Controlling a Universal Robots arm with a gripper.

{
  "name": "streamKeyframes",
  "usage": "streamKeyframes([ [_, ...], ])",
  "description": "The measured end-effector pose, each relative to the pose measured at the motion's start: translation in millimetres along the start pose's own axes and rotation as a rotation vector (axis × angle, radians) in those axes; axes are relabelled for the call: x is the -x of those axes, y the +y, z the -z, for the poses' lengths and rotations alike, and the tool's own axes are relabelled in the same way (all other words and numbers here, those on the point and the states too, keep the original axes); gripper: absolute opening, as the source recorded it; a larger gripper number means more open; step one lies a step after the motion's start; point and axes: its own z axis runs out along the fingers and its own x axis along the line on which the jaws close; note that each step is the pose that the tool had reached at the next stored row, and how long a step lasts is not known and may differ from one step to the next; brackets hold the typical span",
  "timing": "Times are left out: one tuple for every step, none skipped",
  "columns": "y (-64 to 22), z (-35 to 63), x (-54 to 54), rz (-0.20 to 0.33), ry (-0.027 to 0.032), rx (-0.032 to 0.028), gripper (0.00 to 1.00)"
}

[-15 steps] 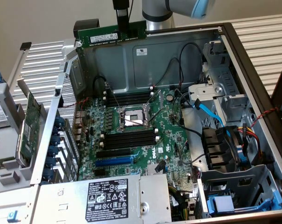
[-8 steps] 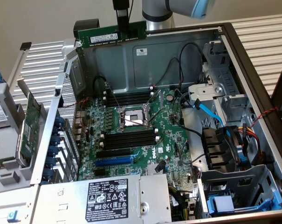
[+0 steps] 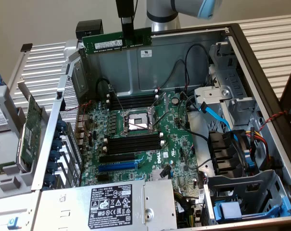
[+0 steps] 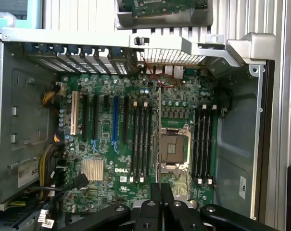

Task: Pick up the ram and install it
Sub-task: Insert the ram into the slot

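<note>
Item: ram (image 3: pixel 117 42), a narrow green stick with a white label, held level and on edge above the far rim of the open computer case (image 3: pixel 174 67), clear of everything inside. The end effector (image 3: pixel 128 30) is clamped on the stick's upper long edge, right of centre in the exterior view, and both short ends hang free. From the wrist view the stick appears edge-on as a thin line running parallel to the memory slots (image 3: pixel 133 143), in line with the strip between one bank of slots and the processor socket (image 3: pixel 137 122).

Open room: the case has no lid. The motherboard (image 3: pixel 135 159) lies flat and exposed, and the air above the slots is free of cables. Two banks of black slots with white end clips flank the socket, one on each side, and all appear unfilled.

Edges: a perforated metal wall bounds the board on the exterior view's left, and a power supply (image 3: pixel 111 202) with a black label lies along the near side. A drive bay, dark wiring and a blue cable (image 3: pixel 217 113) crowd the exterior view's right.

Outside the case, on the exterior view's left, a wider green expansion card (image 3: pixel 30 130) stands tilted on grey metalwork.

Surface: the case rests on a ribbed, silvery bench (image 3: pixel 270 43). A plain beige wall (image 3: pixel 39 19) stands behind.
</note>
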Motion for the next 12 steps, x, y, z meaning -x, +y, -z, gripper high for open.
streamKeyframes([
  [0.0, -0.9, -0.3, -0.005, -0.0007, 0.0000, 0.13],
  [0.0, -1.8, -0.7, -0.008, -0.0022, -0.0001, 0.13],
  [0.0, -2.3, -1.8, -0.009, -0.0051, 0.0002, 0.13],
  [0.0, -2.7, -2.7, -0.009, -0.0082, 0.0007, 0.13],
  [0.0, -2.9, -3.9, -0.009, -0.0090, 0.0013, 0.13],
  [-0.2, -3.1, -5.6, -0.009, -0.0104, 0.0034, 0.13],
  [-0.3, -3.9, -7.0, -0.009, -0.0113, 0.0039, 0.13],
  [-0.3, -4.9, -7.6, -0.009, -0.0113, 0.0040, 0.13],
  [-0.6, -6.3, -8.5, -0.009, -0.0112, 0.0041, 0.13],
  [-0.7, -7.8, -9.1, -0.009, -0.0111, 0.0042, 0.13],
  [-0.7, -9.5, -9.3, -0.009, -0.0112, 0.0041, 0.13],
  [-0.7, -10.7, -9.4, -0.009, -0.0110, 0.0044, 0.13],
])
